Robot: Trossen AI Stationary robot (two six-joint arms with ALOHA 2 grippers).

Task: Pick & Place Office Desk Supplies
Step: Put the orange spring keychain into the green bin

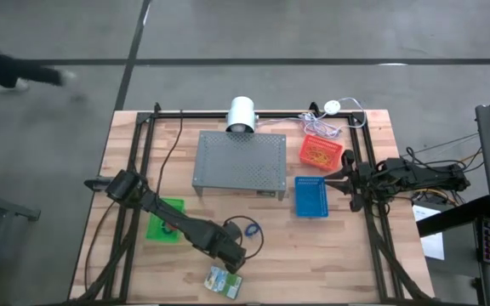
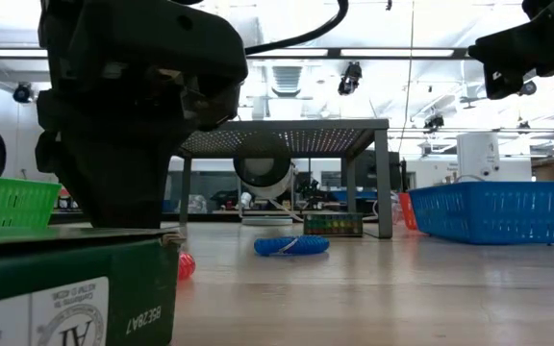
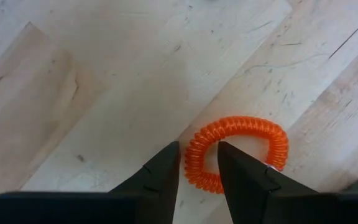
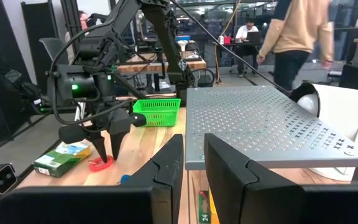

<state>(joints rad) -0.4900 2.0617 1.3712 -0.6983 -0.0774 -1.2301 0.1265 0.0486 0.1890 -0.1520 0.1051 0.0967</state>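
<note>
The left gripper is straddling one side of the red coiled band near the desk's front edge, beside the crayon box, its half-spread fingers needing to pinch squarely so the coil cannot slip.

You have three mesh baskets: green, blue, red. One grey stand, one crayon box, two red coil bands, and what looks like two blue bands.
</note>
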